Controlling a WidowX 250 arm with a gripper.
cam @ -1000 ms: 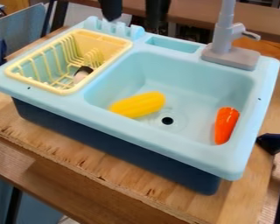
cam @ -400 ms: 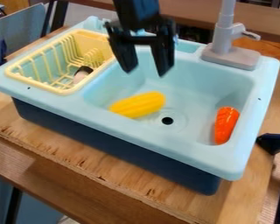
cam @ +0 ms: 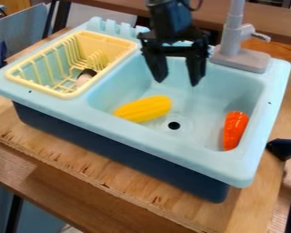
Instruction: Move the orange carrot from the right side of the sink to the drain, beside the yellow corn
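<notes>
Hanging over the back part of the light-blue basin [cam: 203, 107], at the upper middle of the frame, the pincer [cam: 177, 78] is spread wide, its two black fingers pointing down with nothing between them. The yellow toy cob [cam: 143, 109] lies aslant on the basin floor, left of the frame's middle and just beside the drain hole [cam: 174, 125]; the orange toy carrot [cam: 235, 130] lies near the right-hand wall, in the right part of the frame. In the upper left sits the yellow rack [cam: 42, 88], with a small dark-and-pale piece [cam: 85, 77] inside it.

Closing off-centre on the cob could make it roll, since its sides look rounded and probably slick. The carrot seems harder to get around: it lies so near the wall that a finger might knock the plastic before reaching its far side. Swinging too far right at this height risks a bump against the grey faucet [cam: 240, 59] — its base stands close by the arm, towards the upper right. Coming down too deep could press a fingertip onto the basin floor, and a hard push on the rim [cam: 190, 155] might shift the whole sink on the bench [cam: 263, 195] — nothing visible fastens it there.
</notes>
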